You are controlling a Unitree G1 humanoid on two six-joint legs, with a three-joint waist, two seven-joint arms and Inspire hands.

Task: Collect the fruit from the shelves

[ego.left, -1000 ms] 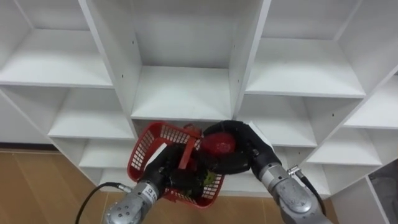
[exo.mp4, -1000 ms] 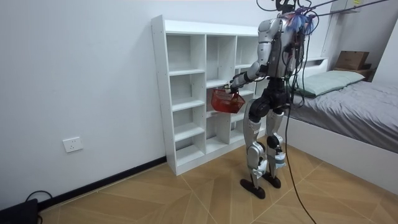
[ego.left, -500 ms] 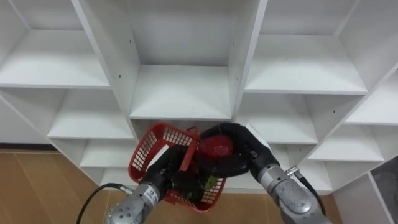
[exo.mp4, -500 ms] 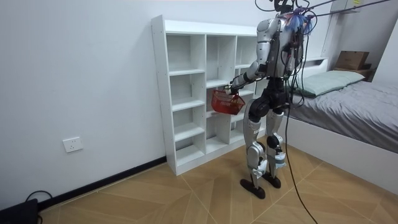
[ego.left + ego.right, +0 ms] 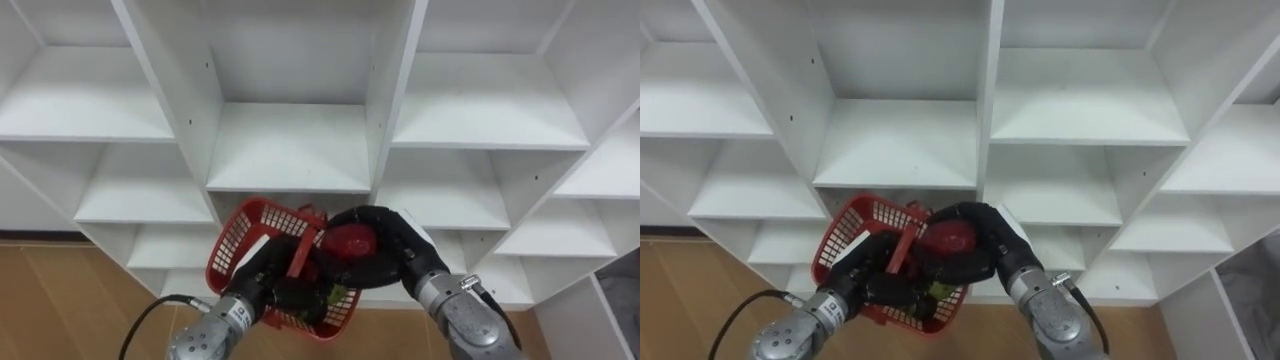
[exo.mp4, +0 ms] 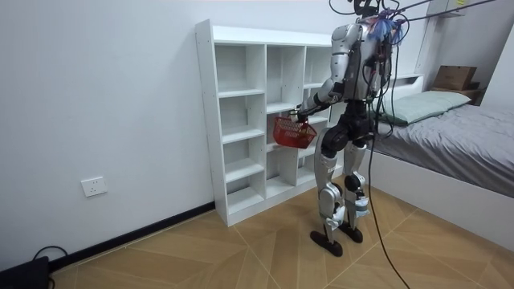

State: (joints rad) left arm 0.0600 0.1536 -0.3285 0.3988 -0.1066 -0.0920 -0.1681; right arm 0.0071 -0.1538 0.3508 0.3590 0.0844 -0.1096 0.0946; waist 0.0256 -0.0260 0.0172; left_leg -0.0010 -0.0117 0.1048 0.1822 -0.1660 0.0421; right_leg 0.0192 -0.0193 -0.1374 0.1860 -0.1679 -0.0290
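Dropping step, by the look of it: the right hand (image 5: 390,245) is curled round 1 red fruit (image 5: 347,241) and holds it just over the open top of the basket (image 5: 238,235), not yet let go. The left hand (image 5: 262,285) has its fingers wrapped round the basket's handle (image 5: 298,256) and carries it in front of the closet (image 5: 290,150), about mid-height in the room view.

Progress, judged:
- Something green (image 5: 335,291) lies low inside the basket, so at least 1 item looks collected.
- Every closet compartment in sight is bare.
- The compartments behind the basket and the 2 hands are hidden, so I cannot tell whether any fruit is left there.
- Probably late in the task — what's left is to release the red fruit into the basket.

Materials and shapes:
- Basket: red plastic with open lattice walls, roughly rectangular with rounded corners and a flared rim. The handle is a thin flat strap. It likely weighs little and flexes slightly.
- Red fruit: round, smooth, a bit glossy, probably firm.
- Green item: too hidden to tell its shape.
- Closet: flat white matte panels with square edges and small peg holes down the uprights.
- Floor (image 5: 60,300): wood-look, herringbone pattern.
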